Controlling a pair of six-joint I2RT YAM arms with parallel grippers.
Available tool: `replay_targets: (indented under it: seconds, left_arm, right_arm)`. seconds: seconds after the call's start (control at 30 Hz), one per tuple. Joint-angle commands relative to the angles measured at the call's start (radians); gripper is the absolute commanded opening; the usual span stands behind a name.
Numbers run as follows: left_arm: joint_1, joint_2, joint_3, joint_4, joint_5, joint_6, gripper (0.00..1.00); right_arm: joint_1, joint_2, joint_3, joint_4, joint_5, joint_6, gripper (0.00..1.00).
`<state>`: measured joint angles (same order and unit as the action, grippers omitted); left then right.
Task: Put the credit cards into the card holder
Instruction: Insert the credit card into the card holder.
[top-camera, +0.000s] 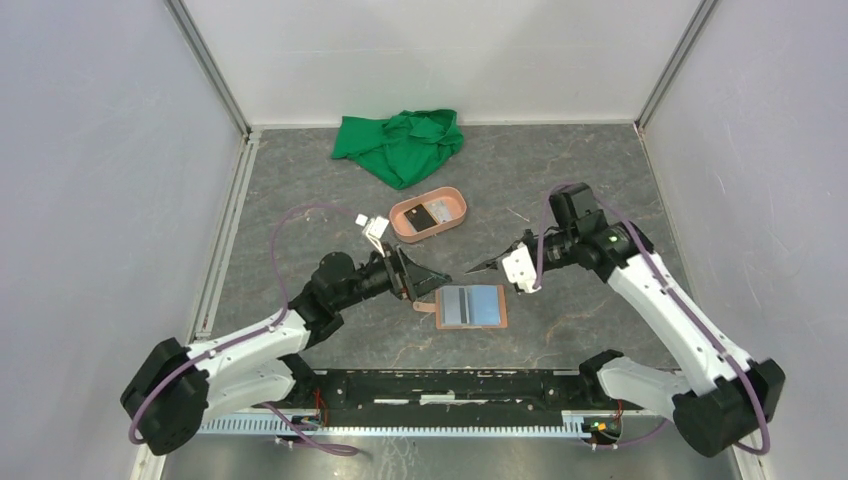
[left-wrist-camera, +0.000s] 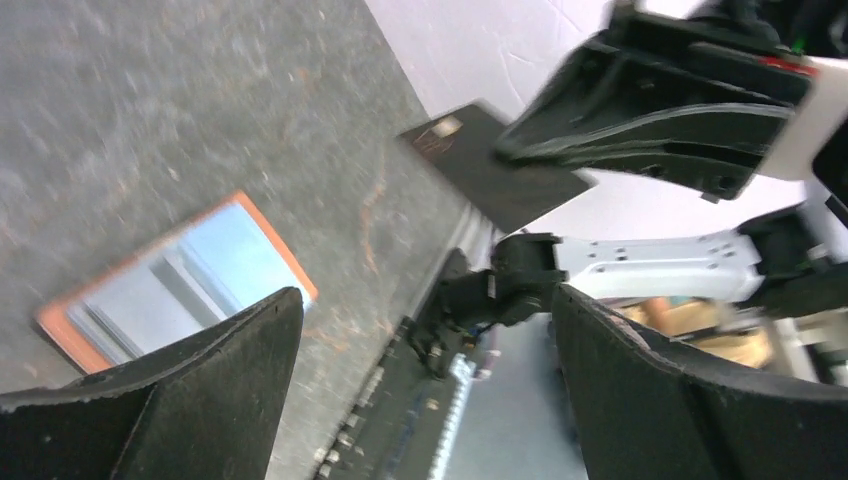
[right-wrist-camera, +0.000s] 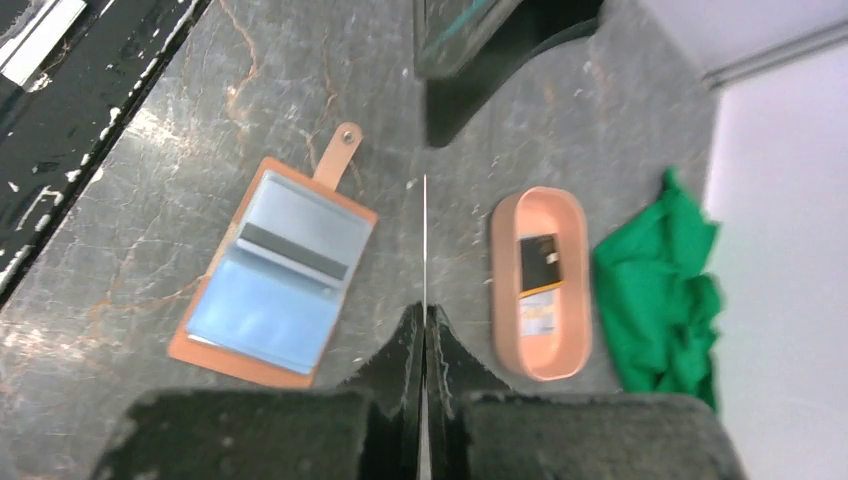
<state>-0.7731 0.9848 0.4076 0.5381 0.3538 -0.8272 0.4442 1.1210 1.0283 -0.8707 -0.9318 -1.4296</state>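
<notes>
The card holder (top-camera: 472, 306) lies open on the table, tan-brown with light blue inner pockets (right-wrist-camera: 275, 270) and its tab pointing to my left. A black credit card (left-wrist-camera: 490, 165) is pinched in my shut right gripper (top-camera: 495, 263), above the table just beyond the holder. In the right wrist view this card (right-wrist-camera: 424, 240) shows edge-on as a thin line running out from the right gripper (right-wrist-camera: 424, 312). My left gripper (top-camera: 432, 283) hovers close to the card's free end, open and holding nothing. The left wrist view shows its fingers wide apart with the card beyond their tips.
A salmon-pink oval tray (top-camera: 455, 205) stands behind the holder with a black card (right-wrist-camera: 540, 262) and another card (right-wrist-camera: 540, 312) inside. A crumpled green cloth (top-camera: 400, 143) lies at the back. White walls enclose three sides.
</notes>
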Motion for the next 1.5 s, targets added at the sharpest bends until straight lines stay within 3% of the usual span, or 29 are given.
replay_targets:
  seconds: [0.0,0.1,0.33,0.47,0.73,1.13,1.47]
  left_arm:
    - [0.012,0.035,-0.139,0.416,0.023,-0.501,0.99]
    - [0.012,0.072,-0.195,0.584,-0.012,-0.658,0.92]
    - [-0.025,0.191,-0.154,0.629,-0.042,-0.794,0.88]
    - [-0.041,0.310,-0.148,0.781,-0.064,-0.913,0.76]
    - [-0.110,0.572,-0.076,1.057,-0.038,-1.071,0.67]
    - [-0.162,0.725,-0.075,1.166,-0.045,-1.149,0.63]
    - [-0.188,0.767,-0.007,1.199,-0.056,-1.171,0.40]
  right_arm:
    - [0.003,-0.067,0.073,-0.193,-0.033,-0.555,0.00]
    - [0.003,-0.075,0.083,-0.210,-0.087,-0.596,0.00]
    - [-0.002,-0.107,0.028,-0.280,-0.179,-0.723,0.00]
    - [-0.006,-0.107,-0.003,-0.302,-0.221,-0.790,0.00]
    - [-0.005,-0.086,-0.013,-0.290,-0.230,-0.825,0.00]
    - [-0.005,-0.073,-0.023,-0.294,-0.251,-0.839,0.00]
    - [-0.004,-0.091,-0.072,-0.281,-0.244,-0.842,0.00]
